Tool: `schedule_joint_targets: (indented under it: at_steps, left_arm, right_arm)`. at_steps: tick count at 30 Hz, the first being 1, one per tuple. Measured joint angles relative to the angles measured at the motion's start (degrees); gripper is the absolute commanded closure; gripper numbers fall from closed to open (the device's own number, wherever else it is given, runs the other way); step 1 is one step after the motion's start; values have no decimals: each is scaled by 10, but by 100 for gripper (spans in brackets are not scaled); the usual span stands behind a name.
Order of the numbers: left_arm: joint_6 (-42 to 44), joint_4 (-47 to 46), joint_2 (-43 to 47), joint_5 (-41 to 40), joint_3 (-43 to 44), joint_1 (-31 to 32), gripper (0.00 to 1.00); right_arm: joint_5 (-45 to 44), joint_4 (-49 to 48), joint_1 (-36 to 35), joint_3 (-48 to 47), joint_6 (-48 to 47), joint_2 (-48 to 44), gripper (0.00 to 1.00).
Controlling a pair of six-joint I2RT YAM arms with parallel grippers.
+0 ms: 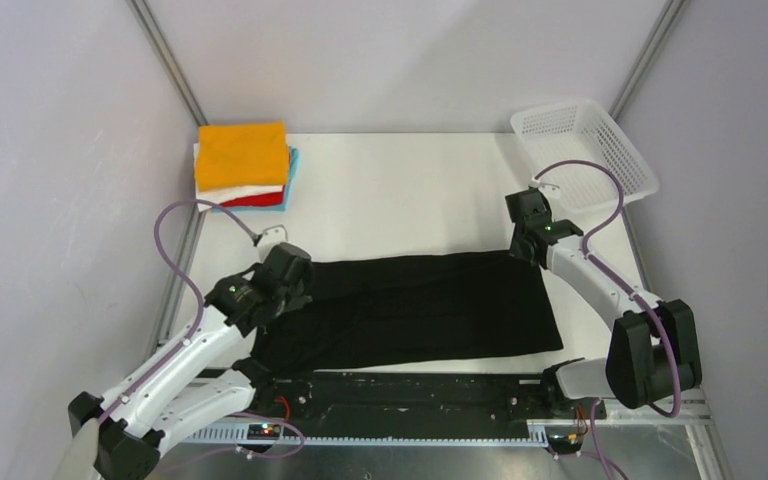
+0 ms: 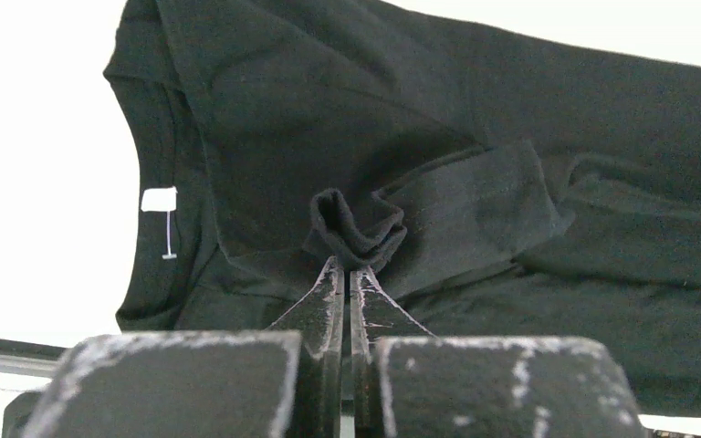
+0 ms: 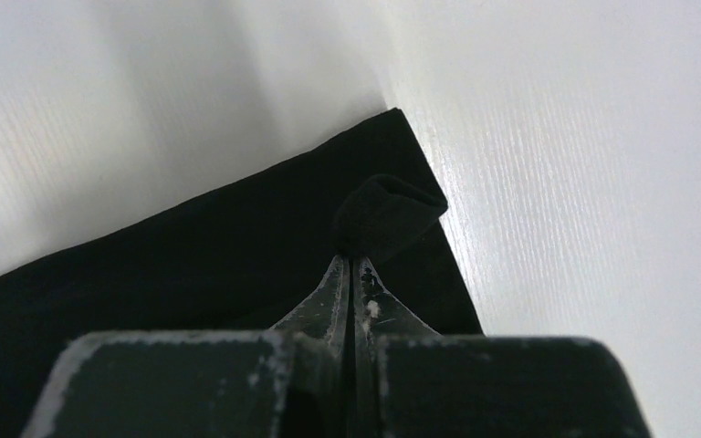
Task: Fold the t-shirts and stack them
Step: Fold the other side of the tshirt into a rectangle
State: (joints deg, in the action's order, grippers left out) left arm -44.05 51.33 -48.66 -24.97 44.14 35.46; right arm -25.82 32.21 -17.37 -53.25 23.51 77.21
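Observation:
The black t-shirt [image 1: 410, 310] lies stretched sideways across the near middle of the table, collar end at the left. My left gripper [image 1: 295, 272] is shut on a pinched fold of its cloth [image 2: 358, 228] near the collar and sleeve; a white neck label [image 2: 159, 199] shows at the left. My right gripper [image 1: 525, 245] is shut on the shirt's far right hem corner [image 3: 385, 214], which curls up at the fingertips. The folded stack [image 1: 244, 165], orange on top of white, red and light blue, sits at the far left corner.
A white plastic mesh basket [image 1: 585, 150] stands at the far right corner, just behind my right arm. Grey walls close in both sides. A black rail [image 1: 400, 395] runs along the near table edge between the arm bases.

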Motion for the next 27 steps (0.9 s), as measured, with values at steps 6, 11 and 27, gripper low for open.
schedule_joint_targets:
  at_steps: [6, 11, 27]
  left_arm:
    - [-16, 6, 0, 40, -30, 27, 89]
    - [-58, 12, 2, 113, -99, 71, 70]
    - [-134, 57, 49, 109, -25, 186, 0]
  right_arm:
    - [2, 3, -2, 13, 5, 0, 82]
    - [-13, 38, -6, 52, 45, -6, 60]
    - [37, 42, -12, 99, 94, -174, 1]
